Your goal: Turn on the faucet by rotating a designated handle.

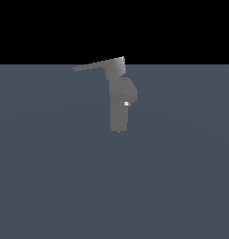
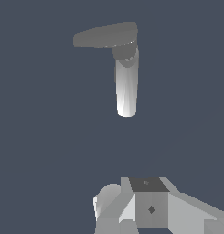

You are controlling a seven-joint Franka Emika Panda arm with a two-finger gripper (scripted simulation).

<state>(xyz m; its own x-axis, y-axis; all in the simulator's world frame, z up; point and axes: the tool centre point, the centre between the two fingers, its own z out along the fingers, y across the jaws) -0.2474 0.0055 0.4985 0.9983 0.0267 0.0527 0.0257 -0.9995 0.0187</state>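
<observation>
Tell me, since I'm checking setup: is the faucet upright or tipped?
Upright. The faucet stands as a vertical column on the floor, its handle sticking out sideways from the cap toward the exterior view's left.

Visible body: you see the gripper (image 2: 152, 210) only in the wrist view; the exterior view shows none of the robot.
Colour: pale grey and white, flat shaded.
Shape: blocky, faceted housing with a rounded lobe beside it.
Markings: a dark top panel and a small dark diamond below that panel.
Fingertips: you cannot see them.
</observation>
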